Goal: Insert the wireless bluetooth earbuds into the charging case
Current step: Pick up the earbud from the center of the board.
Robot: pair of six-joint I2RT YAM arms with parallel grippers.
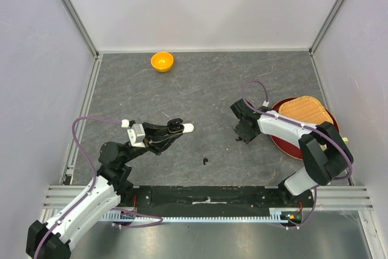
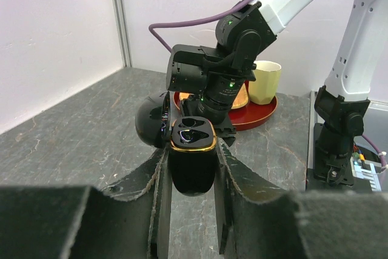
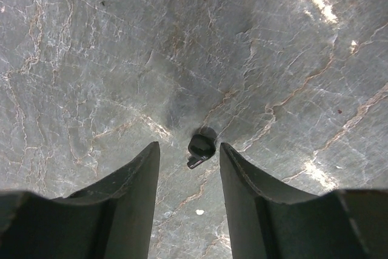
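My left gripper (image 1: 171, 129) is shut on the charging case (image 2: 193, 162), a glossy black case with a gold rim. It is held above the table with its lid (image 2: 149, 128) swung open to the left, and its two sockets face the camera. Down at the table my right gripper (image 3: 189, 156) is open. A black earbud (image 3: 200, 148) lies on the stone surface between its fingertips, nearer the right finger (image 3: 242, 174), and I see no contact. In the top view that gripper (image 1: 245, 135) is right of centre. A second black earbud (image 1: 205, 162) lies loose on the table between the arms.
An orange bowl (image 1: 162, 61) sits at the back of the table. At the right stands a red tray (image 1: 285, 144) holding a woven mat (image 1: 305, 111) and a cream cup (image 2: 265, 82). Walls with metal rails close in the left, back and right sides.
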